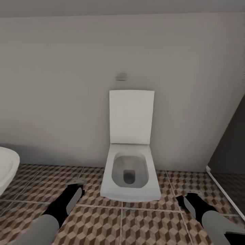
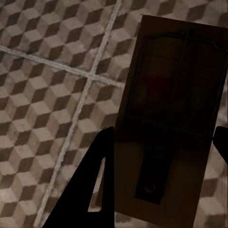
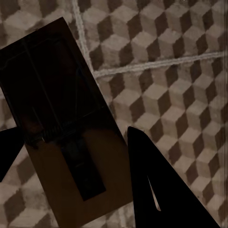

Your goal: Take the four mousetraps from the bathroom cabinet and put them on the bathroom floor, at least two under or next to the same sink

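Note:
Two flat dark-brown mousetraps are held above the bathroom floor (image 1: 143, 224). One mousetrap (image 2: 171, 114) sits between the black fingers (image 2: 97, 180) of my left gripper (image 2: 161, 156), which is shut on it. The other mousetrap (image 3: 61, 118) is clamped in my right gripper (image 3: 76, 156), with one finger (image 3: 156, 185) beside its edge. In the head view the left gripper (image 1: 77, 189) hangs low left of the toilet and the right gripper (image 1: 187, 200) low to its right. The cabinet is out of view.
A white toilet (image 1: 130, 177) with its lid up stands against the pale wall straight ahead, between my arms. A white rounded basin edge (image 1: 6, 170) juts in at the far left. A dark panel with a white base strip (image 1: 228, 153) closes the right side.

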Controlling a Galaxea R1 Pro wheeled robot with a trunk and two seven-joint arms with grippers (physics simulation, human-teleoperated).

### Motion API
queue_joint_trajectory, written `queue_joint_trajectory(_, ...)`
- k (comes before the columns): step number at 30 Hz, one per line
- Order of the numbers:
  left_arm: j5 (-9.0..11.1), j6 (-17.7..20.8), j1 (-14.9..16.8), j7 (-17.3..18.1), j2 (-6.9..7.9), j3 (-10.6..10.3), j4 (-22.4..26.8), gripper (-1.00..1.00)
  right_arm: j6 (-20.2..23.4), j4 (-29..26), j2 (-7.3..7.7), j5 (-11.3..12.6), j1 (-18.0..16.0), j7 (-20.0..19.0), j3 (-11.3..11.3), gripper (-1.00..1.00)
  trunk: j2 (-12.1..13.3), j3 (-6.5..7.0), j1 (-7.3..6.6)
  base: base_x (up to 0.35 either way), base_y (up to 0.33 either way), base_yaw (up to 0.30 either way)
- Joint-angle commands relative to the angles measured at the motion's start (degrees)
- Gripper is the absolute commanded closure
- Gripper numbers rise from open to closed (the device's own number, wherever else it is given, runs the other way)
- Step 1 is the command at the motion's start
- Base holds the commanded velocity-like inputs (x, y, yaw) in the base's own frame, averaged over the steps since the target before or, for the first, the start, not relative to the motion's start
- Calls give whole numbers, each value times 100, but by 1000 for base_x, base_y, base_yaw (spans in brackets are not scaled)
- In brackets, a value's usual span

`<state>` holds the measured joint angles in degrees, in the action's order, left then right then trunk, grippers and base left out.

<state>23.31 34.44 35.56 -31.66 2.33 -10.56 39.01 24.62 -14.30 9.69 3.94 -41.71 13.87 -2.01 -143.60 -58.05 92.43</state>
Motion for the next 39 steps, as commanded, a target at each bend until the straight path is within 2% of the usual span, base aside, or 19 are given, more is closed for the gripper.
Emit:
queue_joint_trajectory(1,60,18,3,-56,10,-38,11,100,16,-11,-2,50,-1,11,-19,100,-2,-6,-1,0,-257,0)
queue_joint_trajectory(10,60,13,3,-59,12,-34,18,100,10,-26,-2,46,0,8,-15,100,-2,-6,-1,0,-169,0)
queue_joint_trajectory(36,29,12,3,-60,0,-57,41,100,8,-91,-8,45,-1,2,-9,100,-2,-6,-1,0,-5,0)
queue_joint_trajectory(39,44,24,3,-55,3,-56,43,100,8,-91,-8,45,0,1,-10,100,-6,-72,6,0,0,0)
